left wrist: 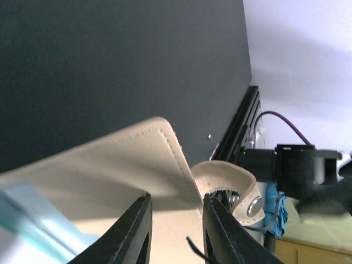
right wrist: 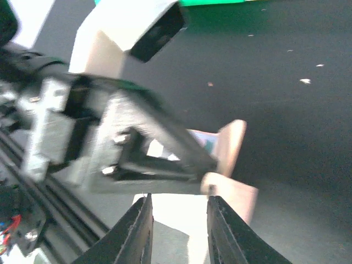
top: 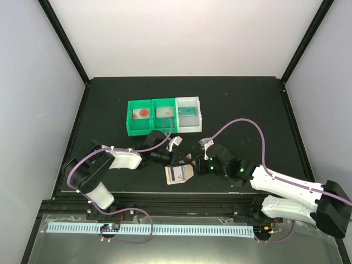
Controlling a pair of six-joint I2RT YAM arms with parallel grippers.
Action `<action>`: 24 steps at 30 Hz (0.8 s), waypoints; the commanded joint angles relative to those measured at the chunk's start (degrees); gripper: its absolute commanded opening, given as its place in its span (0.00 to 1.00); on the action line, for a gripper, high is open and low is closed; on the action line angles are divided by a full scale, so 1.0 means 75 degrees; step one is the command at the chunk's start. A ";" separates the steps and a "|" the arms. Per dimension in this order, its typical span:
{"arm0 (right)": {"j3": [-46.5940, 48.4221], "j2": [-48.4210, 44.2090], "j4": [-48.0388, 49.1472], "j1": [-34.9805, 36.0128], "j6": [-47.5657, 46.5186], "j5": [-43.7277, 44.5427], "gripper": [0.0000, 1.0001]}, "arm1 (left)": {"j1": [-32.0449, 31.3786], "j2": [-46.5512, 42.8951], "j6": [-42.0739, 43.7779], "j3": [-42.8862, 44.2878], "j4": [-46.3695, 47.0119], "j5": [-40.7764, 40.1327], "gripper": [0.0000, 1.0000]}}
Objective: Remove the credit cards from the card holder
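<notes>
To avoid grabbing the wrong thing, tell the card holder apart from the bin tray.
The card holder is tan and thin; the bin tray is green and white, walled, with three compartments. The holder is smaller and near the front edge; the tray is larger and farther back. Both are rectangular.

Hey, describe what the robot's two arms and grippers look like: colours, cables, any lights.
Both the left arm and the right arm have white link shells between black joints. A purple cable loops along each. Small green lights glow near the right wrist. The left gripper and the right gripper each have two black, tapered fingers.
</notes>
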 commanded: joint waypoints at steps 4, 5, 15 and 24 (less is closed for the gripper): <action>-0.0551 0.0097 0.1638 -0.0001 0.0307 -0.1431 0.23 | -0.0064 0.0932 0.0064 0.0677 0.0468 0.0039 0.27; -0.0624 0.0176 0.1820 -0.0001 0.0370 -0.1509 0.22 | -0.0059 0.0981 0.0090 0.0678 0.0477 0.0025 0.27; -0.1136 0.1232 0.2526 0.0017 0.0218 -0.0575 0.14 | 0.0087 0.0241 0.0138 0.0627 -0.0671 -0.0667 0.27; -0.1590 0.1645 0.2831 0.0018 0.0473 -0.0396 0.14 | 0.0150 -0.1112 0.0466 -0.0293 -0.2331 -0.1763 0.28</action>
